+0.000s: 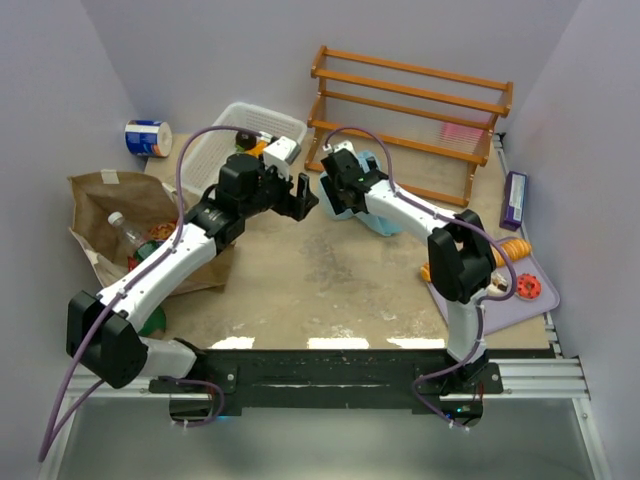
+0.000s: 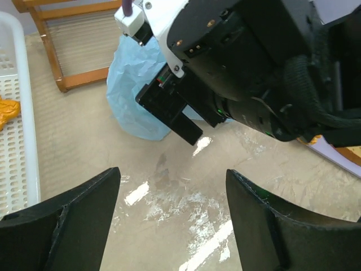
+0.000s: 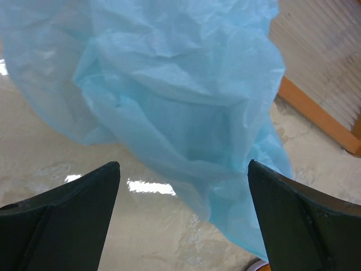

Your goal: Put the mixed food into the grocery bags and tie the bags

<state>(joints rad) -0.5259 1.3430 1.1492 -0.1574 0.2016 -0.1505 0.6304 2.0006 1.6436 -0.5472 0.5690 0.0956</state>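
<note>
Step in hand: judged to be getting hold of the light blue plastic bag (image 3: pixel 169 96) so it can be opened for loading; nothing is gripped yet.
Left end effector (image 2: pixel 172 172): fingers spread and empty, held well above the tabletop (image 1: pixel 330 290). It points at the blue bag, with the right arm's wrist close in front.
Right end effector (image 3: pixel 183 164): fingers spread wide and empty, the crinkled film just ahead of the tips; contact cannot be told.
Blue bag: slumped on the tabletop just in front of the wooden rack (image 1: pixel 410 110), its mouth not visible.
Brown paper bag (image 1: pixel 105 195): lying at far left, a clear bottle (image 1: pixel 125 230) showing in its mouth.
Food outside the bags: bread and doughnuts (image 1: pixel 512 250) on the purple tray (image 1: pixel 540 268) at right; an orange piece (image 2: pixel 7 110) in the white basket (image 2: pixel 20 147).
Next move: probably the right end effector closes on a fold of the bag and lifts it while the left stays empty. The thin film calls for a shallow, gentle pinch, and the two wrists are near enough to collide.
</note>
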